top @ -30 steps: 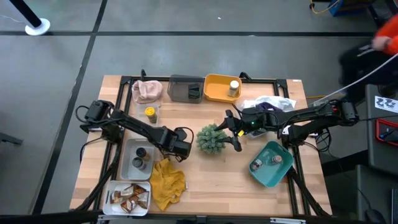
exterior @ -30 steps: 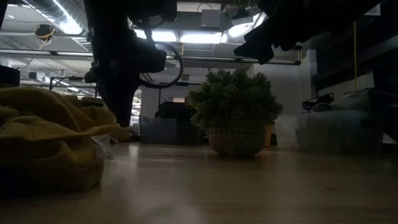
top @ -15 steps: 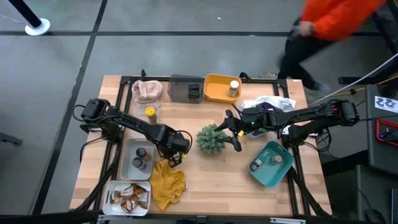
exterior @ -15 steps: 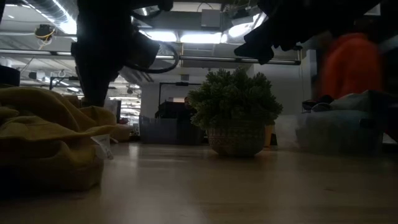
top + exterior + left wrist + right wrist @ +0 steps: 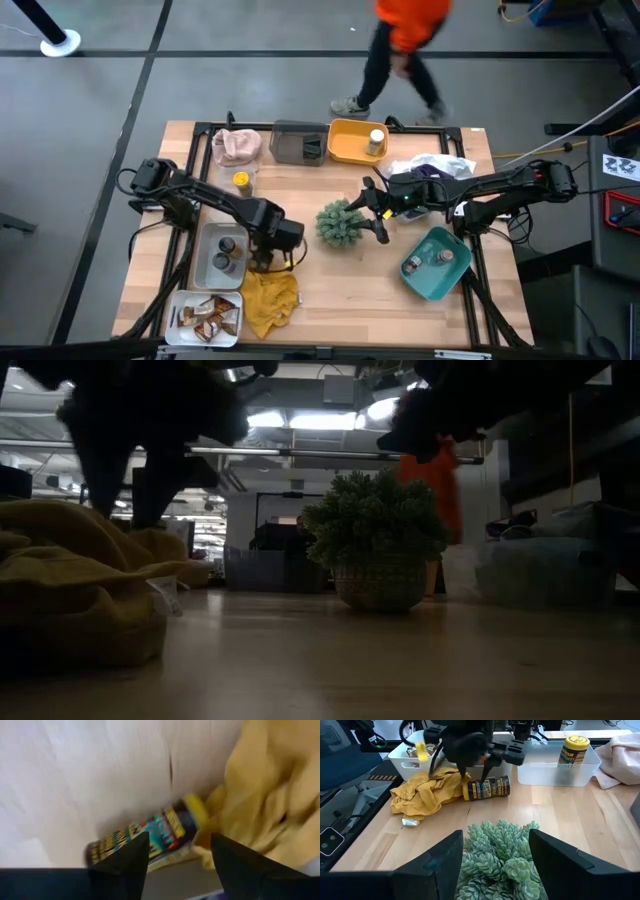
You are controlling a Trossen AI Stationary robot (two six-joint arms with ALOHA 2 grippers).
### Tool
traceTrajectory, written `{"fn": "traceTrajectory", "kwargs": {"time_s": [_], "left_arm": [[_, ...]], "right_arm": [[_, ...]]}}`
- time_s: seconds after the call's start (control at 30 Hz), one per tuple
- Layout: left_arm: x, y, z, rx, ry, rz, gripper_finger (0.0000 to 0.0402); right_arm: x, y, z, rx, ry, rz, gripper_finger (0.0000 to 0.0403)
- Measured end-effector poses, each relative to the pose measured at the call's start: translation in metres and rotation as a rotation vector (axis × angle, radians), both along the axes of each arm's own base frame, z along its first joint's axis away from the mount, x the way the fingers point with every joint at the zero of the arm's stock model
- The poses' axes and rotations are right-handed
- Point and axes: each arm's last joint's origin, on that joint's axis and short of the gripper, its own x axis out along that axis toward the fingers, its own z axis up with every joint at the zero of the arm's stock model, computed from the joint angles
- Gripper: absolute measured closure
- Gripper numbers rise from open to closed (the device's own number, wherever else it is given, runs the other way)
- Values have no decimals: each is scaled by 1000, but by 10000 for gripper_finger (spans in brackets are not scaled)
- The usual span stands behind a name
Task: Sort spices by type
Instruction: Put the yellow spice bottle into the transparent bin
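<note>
One yellow-lidded jar, label unreadable, lies on its side against the mustard cloth under the spread left gripper; right gripper, spread, hovers at the plant's three o'clock.

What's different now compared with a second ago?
The left end effector has swung toward the yellow cloth and opened, over a yellow-lidded jar lying beside it. A person walked leftward behind the table. The right end effector and plant stayed put.
</note>
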Motion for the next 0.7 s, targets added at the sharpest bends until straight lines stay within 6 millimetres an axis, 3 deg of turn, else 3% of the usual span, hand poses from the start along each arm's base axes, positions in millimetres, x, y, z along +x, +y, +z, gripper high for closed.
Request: {"fn": "traceTrajectory", "kwargs": {"time_s": [0.33, 0.7], "left_arm": [[-15, -4, 0, 231, 67, -521, 192], [-22, -10, -15, 254, 67, -799, 192]], "right_arm": [[-1, 0, -2, 0, 21, 0, 178], [-1, 0, -3, 1, 28, 1, 178]]}}
